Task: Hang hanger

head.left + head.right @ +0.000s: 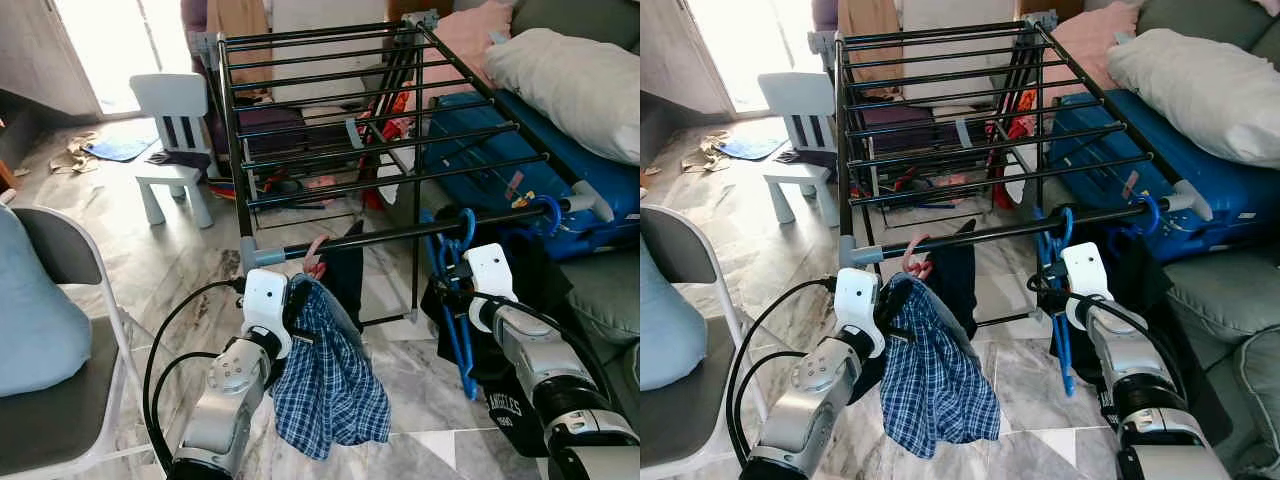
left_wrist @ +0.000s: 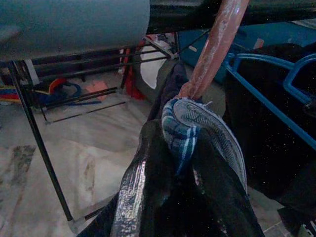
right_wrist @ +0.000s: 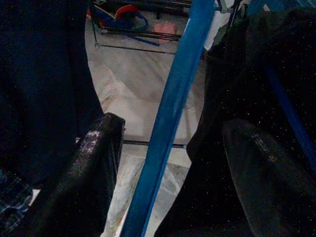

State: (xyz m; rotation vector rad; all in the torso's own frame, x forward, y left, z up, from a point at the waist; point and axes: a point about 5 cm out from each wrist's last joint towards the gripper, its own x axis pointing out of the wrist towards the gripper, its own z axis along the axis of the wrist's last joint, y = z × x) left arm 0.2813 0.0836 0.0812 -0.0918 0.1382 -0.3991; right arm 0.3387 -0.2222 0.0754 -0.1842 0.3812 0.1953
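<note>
The black drying rack's front rail (image 1: 400,235) runs across in front of me. A pink hanger hook (image 1: 316,254) sits over the rail near its left end, carrying a blue plaid shirt (image 1: 325,385). My left gripper (image 1: 303,300) is just under that hook, shut on the hanger's neck and the shirt collar (image 2: 190,123). Further right, a blue hanger (image 1: 462,290) hangs by its hook on the same rail. My right gripper (image 3: 173,126) is open, with the blue hanger's bar (image 3: 170,113) between its spread fingers (image 3: 94,163).
A second blue hook (image 1: 548,210) hangs at the rail's right end. A blue suitcase (image 1: 520,150) and pillow (image 1: 575,80) lie to the right. A white child's chair (image 1: 175,130) stands back left, a grey chair (image 1: 70,260) near left. Dark clothes (image 1: 347,270) hang under the rail.
</note>
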